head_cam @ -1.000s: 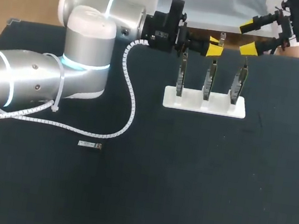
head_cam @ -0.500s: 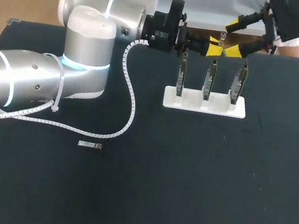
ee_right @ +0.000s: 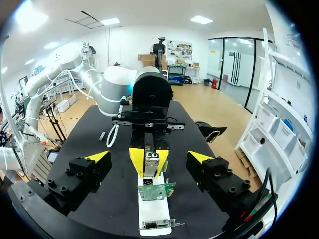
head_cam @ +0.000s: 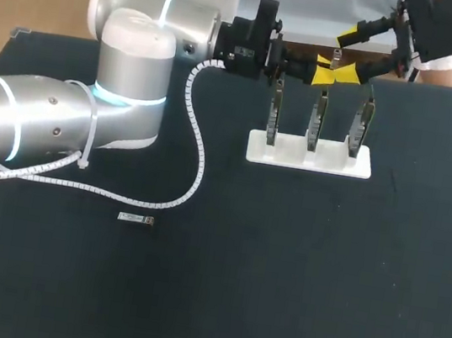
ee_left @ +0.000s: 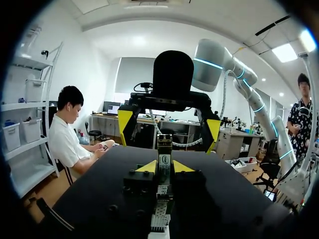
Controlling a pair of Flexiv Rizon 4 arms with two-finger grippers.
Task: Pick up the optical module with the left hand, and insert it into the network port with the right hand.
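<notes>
Left claw (head_cam: 323, 71), upper middle of the head view, is closed on the optical module (ee_left: 164, 148). In the left wrist view both yellow tips press the module from two sides, and one end projects ahead of them. At lower left of the head view a second module (head_cam: 135, 218) lies flat on the table (head_cam: 292, 298), well apart from both arms. Just right of the left claw, the right claw (head_cam: 351, 56) enters from the upper right corner with its fingers (ee_right: 97, 157) spread wide. In the right wrist view they stand on either side of the held module, and no contact with it is visible. Below both claws a white base (head_cam: 288, 154) carries three upright cards. In the right wrist view the nearest card (ee_right: 158, 191) sits just under the held module and carries a metal cage, taken to be the network port (ee_right: 147, 182). Step in hand, as judged: transfer of the module from left to right, with pick-up complete and insertion not yet begun. The next move calls for the right claw to centre on the projecting end and close on it squarely, leaving the mating end free. Only then should the left claw release. Any tilt introduced at this grasp would likely carry into alignment with the port.
</notes>
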